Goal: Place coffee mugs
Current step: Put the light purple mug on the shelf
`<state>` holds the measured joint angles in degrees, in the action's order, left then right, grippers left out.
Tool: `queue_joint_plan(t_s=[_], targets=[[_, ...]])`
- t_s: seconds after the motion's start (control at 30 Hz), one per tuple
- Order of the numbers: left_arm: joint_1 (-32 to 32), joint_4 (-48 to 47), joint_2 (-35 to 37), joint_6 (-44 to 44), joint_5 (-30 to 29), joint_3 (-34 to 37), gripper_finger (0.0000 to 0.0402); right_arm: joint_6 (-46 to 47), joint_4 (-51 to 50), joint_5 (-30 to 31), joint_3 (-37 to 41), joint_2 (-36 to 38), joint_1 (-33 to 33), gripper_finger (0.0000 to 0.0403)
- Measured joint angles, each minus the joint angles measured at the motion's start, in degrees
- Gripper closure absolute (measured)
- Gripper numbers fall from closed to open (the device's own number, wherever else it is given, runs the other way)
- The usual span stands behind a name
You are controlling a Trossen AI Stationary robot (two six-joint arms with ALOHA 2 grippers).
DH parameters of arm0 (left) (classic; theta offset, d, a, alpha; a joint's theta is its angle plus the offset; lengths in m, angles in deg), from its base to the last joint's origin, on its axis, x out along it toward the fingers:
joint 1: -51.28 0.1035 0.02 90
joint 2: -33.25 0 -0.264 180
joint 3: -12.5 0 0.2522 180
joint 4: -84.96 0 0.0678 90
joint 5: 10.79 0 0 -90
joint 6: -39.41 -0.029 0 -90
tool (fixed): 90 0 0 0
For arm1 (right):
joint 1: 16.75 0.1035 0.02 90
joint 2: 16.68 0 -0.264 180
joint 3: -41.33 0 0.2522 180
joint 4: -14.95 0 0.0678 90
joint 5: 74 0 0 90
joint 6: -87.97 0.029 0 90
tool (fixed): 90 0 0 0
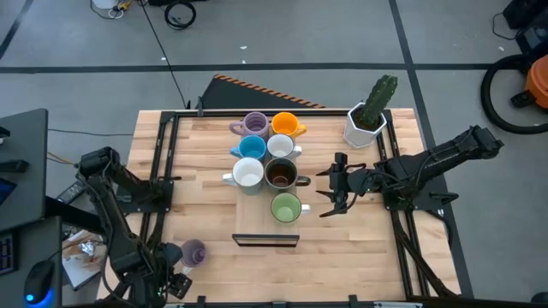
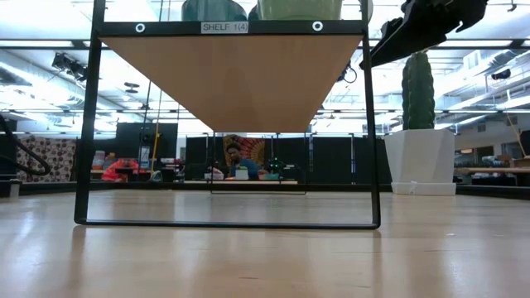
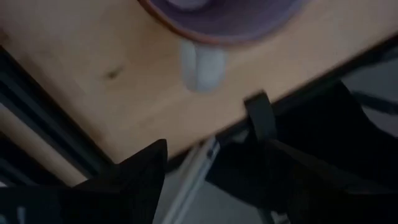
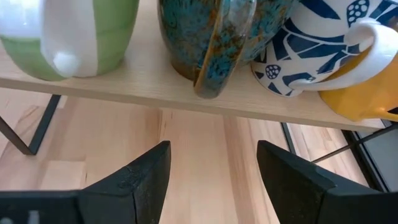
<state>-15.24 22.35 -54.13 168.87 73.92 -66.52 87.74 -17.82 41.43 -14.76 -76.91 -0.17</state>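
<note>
The lilac mug (image 1: pixel 193 252) at the bench's near left should be straddled squarely by the wide-open left gripper (image 1: pixel 174 282) before closing.

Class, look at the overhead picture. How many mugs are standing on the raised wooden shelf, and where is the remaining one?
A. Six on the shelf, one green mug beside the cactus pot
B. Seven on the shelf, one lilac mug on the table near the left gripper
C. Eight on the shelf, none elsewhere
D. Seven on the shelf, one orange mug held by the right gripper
B: seven mugs cluster on the shelf, while a lilac mug stands on the table beside the left gripper.
</note>
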Motion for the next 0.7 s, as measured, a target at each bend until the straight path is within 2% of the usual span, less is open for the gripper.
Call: queue_joint_plan(t_s=[0.13,0.5,0.7], targets=[[0.0,-1.5,-2.2,0.2,-3.0,0.3,0.0126,0.0,0.1,-0.1,0.0,0.0,0.0,0.0158],[0.2,-1.3,-9.1,-1.2,-3.8,0.3,0.0129,0.0,0.8,-1.1,0.0,0.0,0.0,0.0158],[0.2,-1.3,-10.9,-1.5,-6.2,0.3,0.0129,0.0,1.0,-1.1,0.0,0.0,0.0,0.0158]])
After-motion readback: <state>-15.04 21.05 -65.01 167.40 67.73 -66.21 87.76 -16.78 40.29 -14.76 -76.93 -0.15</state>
